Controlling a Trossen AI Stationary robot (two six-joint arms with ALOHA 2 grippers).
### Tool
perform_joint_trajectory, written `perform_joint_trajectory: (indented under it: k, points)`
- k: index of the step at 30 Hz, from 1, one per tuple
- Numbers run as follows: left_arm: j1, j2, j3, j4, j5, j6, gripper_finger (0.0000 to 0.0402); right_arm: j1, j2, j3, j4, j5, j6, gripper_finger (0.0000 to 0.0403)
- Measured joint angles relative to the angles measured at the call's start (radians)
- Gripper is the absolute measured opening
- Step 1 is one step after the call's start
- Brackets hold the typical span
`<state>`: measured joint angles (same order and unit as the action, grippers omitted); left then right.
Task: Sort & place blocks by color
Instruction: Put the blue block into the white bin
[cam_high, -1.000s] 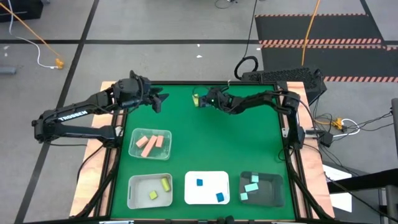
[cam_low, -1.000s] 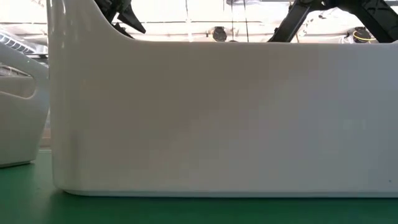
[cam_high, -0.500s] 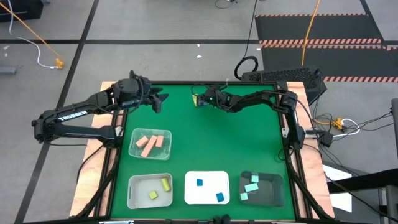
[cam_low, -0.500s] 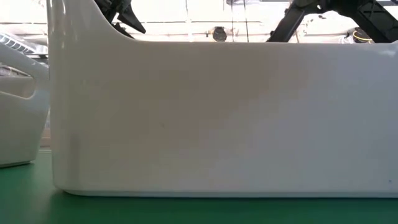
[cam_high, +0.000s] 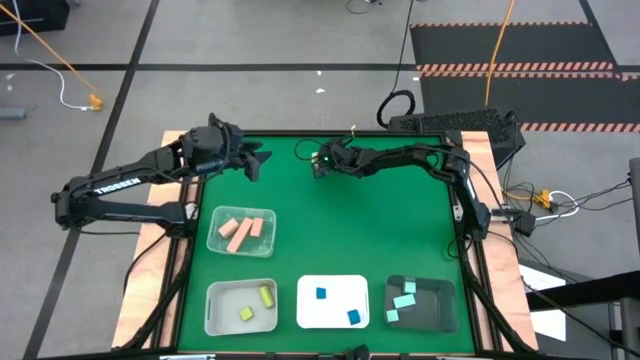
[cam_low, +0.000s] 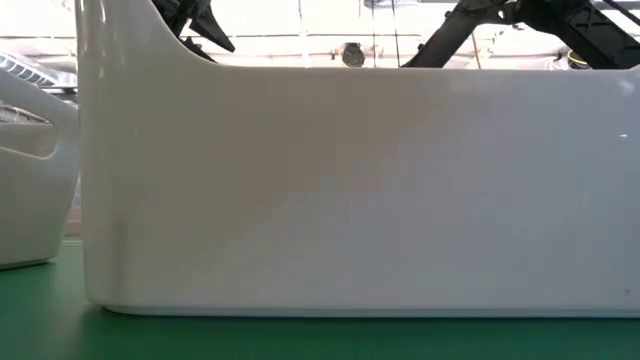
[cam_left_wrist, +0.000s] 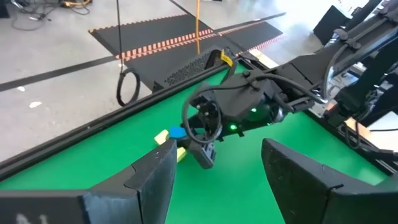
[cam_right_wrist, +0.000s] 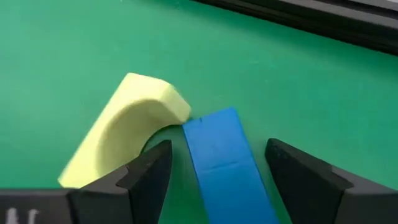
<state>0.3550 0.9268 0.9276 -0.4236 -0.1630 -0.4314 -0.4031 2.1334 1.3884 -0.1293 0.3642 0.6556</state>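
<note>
A blue bar (cam_right_wrist: 219, 163) lies flat on the green mat near the table's far edge. One end of it meets a yellow-green arched block (cam_right_wrist: 127, 127). My right gripper (cam_right_wrist: 219, 149) is open, with one finger on either side of the blue bar and gaps showing on both sides. In the high view my right gripper (cam_high: 320, 161) covers both blocks. The left wrist view shows the blue bar (cam_left_wrist: 177, 132) and the yellow-green block (cam_left_wrist: 164, 137) just beyond the right gripper. My left gripper (cam_high: 256, 162) waits open over the mat's far left.
A clear tray (cam_high: 218, 222) with salmon-pink blocks stands at the mat's left; along the near edge stand a tray (cam_high: 214, 312) with yellow-green blocks, a white tray (cam_high: 336, 283) with blue blocks and a dark tray (cam_high: 432, 312) with mint blocks. The white tray wall (cam_low: 350, 190) fills the low view.
My right gripper has moved down and turned near the far edge and now stands over the yellow-green block, which showed beside it a second ago. The blocks have kept their places.
</note>
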Motion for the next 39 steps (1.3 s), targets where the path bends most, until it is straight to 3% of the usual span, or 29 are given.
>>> perform_joint_trajectory:
  k: [12, 23, 39]
  points:
    - [-0.012, 0.000, 0.000, 0.000, 0.012, -0.033, 0.0237, 0.012, -0.002, 0.001, -0.088, -0.082, -0.131, 0.0229]
    - [-0.012, 0.000, 0.000, 0.000, 0.031, -0.079, 0.0237, 0.011, -0.002, 0.000, -0.153, -0.104, -0.145, 0.0114]
    - [-0.013, 0.005, 0.000, 0.009, 0.031, -0.108, 0.0237, 0.025, -0.268, -0.006, -0.204, -0.245, -0.221, 0.0112]
